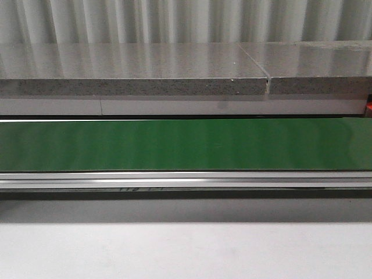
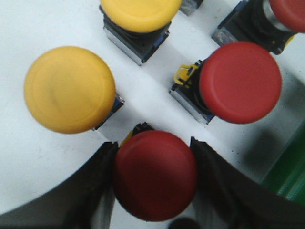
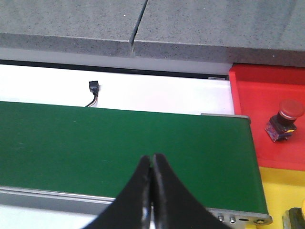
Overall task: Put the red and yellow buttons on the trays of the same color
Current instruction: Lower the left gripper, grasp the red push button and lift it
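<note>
With the left gripper (image 2: 155, 176) straddling a red button (image 2: 155, 174) among the supply, fingers apart, it should close squarely and lift straight, clear of the neighbours, while the right gripper (image 3: 152, 164) hangs pinched together over the belt (image 3: 119, 143).

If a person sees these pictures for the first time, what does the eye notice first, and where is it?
First, the big mushroom buttons in the left wrist view: a red button sits between the left hand's fingers, with a yellow button and another red one beside it. Next, the green belt crossing the front view. The right hand hangs shut over it, near a red tray.
</note>
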Robot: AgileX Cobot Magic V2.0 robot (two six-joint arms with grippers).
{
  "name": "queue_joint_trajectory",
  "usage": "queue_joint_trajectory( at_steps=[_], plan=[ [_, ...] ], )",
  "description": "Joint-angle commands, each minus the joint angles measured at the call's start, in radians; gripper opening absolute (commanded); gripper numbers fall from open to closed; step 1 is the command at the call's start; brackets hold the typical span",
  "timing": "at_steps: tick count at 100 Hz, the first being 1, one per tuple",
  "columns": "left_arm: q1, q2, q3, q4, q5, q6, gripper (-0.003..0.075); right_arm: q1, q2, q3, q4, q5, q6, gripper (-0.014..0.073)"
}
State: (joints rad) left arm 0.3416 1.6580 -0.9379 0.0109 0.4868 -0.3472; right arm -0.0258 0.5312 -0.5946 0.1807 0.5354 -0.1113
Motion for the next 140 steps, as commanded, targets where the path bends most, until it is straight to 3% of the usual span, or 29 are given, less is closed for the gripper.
queue_joint_trajectory(
  at_steps=[1, 19, 59, 89, 140],
  plan=[
    [0.003, -0.054, -0.029, 0.002, -0.023, -0.001, 0.0086, 0.0, -0.001, -0.025, 0.005, -0.066, -0.008, -0.0068],
    [0.003, -0.126, -0.029, 0.002, 0.009, -0.001, -0.0019, 0.0, -0.001, -0.025, 0.005, -0.066, -0.008, -0.0068],
    [-0.049, -0.346, -0.082, -0.011, 0.118, 0.06, -0.002, 0.0, -0.001, -0.025, 0.005, -0.066, -0.008, -0.0068],
    [-0.221, -0.331, -0.149, -0.011, 0.162, 0.103, -0.002, 0.0, -0.001, -0.025, 0.005, -0.066, -0.008, -0.0068],
    [-0.23, -0.2, -0.149, -0.02, 0.179, 0.103, -0.002, 0.0, -0.001, -0.025, 0.005, -0.066, -0.008, -0.0068]
  ],
)
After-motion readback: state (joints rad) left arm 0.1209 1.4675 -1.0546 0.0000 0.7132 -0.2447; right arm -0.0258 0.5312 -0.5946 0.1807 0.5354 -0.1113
